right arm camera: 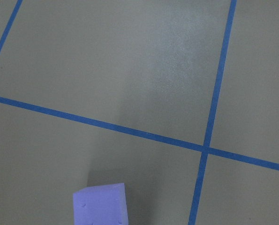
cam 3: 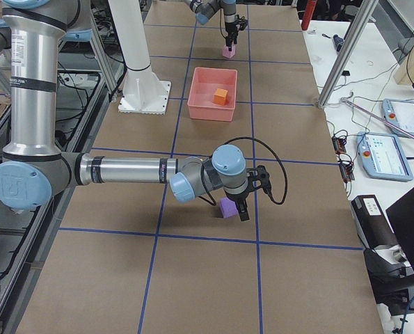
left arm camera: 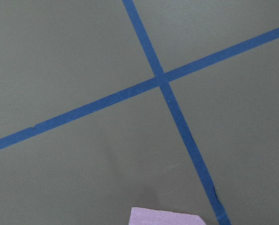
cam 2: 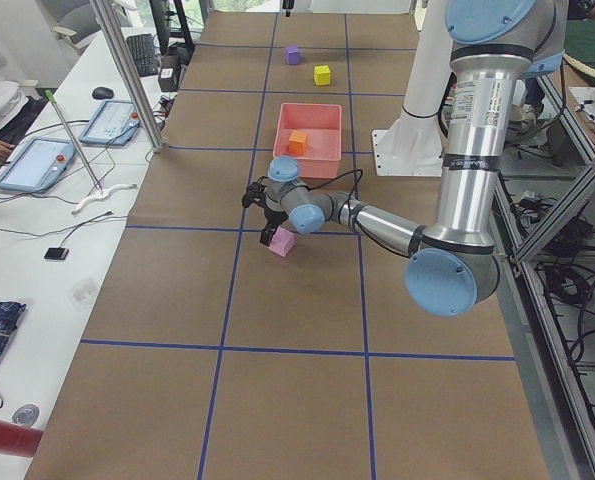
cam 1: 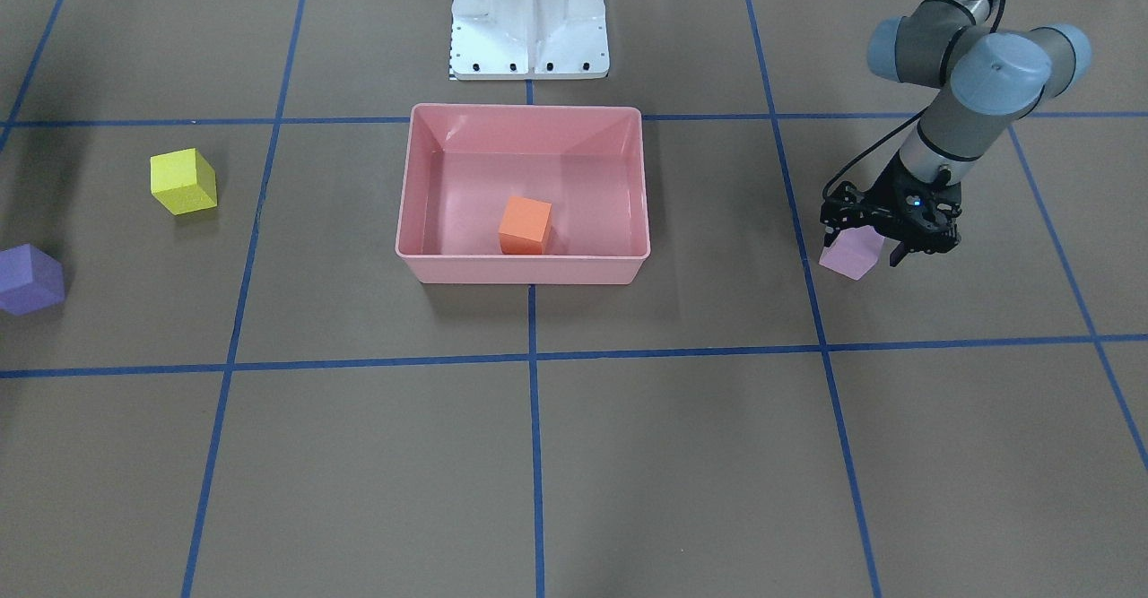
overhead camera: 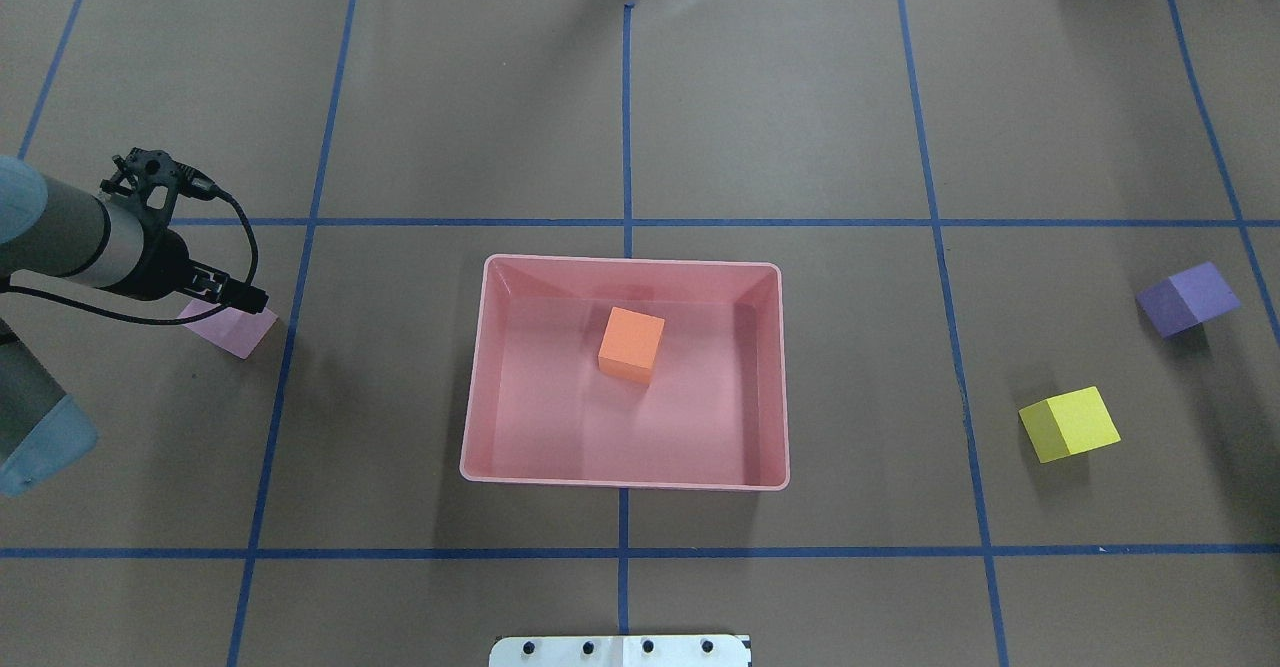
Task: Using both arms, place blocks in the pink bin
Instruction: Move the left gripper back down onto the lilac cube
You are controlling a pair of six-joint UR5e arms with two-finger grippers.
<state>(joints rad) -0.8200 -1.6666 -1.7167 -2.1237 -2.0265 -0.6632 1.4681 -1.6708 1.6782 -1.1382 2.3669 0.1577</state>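
Note:
The pink bin [cam 1: 525, 107] stands mid-table with the orange block [cam 1: 525, 224] inside it. My left gripper [cam 1: 863, 248] is low over the light pink-lilac block [cam 1: 847, 264], which rests on the table; it is open, one finger on each side. That block's top edge shows in the left wrist view [left arm camera: 166, 217]. The yellow block [cam 1: 183, 181] and the violet-purple block [cam 1: 29, 279] lie on the table on my right side. My right gripper [cam 3: 243, 209] shows in the exterior right view, above the purple block [right arm camera: 101, 204]; I cannot tell whether it is open or shut.
The white base stand [cam 1: 529, 15] is behind the bin. Blue tape lines [cam 1: 534, 356] grid the brown table. Operators' desks with tablets [cam 2: 32, 165] and metal posts [cam 2: 127, 75] line the far side of the table.

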